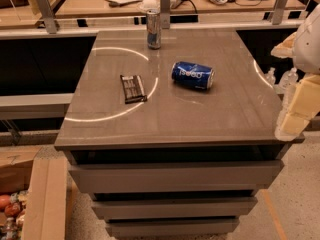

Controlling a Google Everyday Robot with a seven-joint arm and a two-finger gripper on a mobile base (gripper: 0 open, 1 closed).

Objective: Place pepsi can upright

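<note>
Pepsi can on side, well apart from gripper at rt.

White arm at right edge (partly cropped), hand hanging below

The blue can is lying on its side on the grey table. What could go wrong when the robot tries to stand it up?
1. The short dark-blue pepsi can lies on its side on the grey table top; being round, it may roll when touched.
2. The gripper is at the right edge of the view, apart from the can; a push from that side might slide it toward the flat dark snack bar wrapper.
</note>
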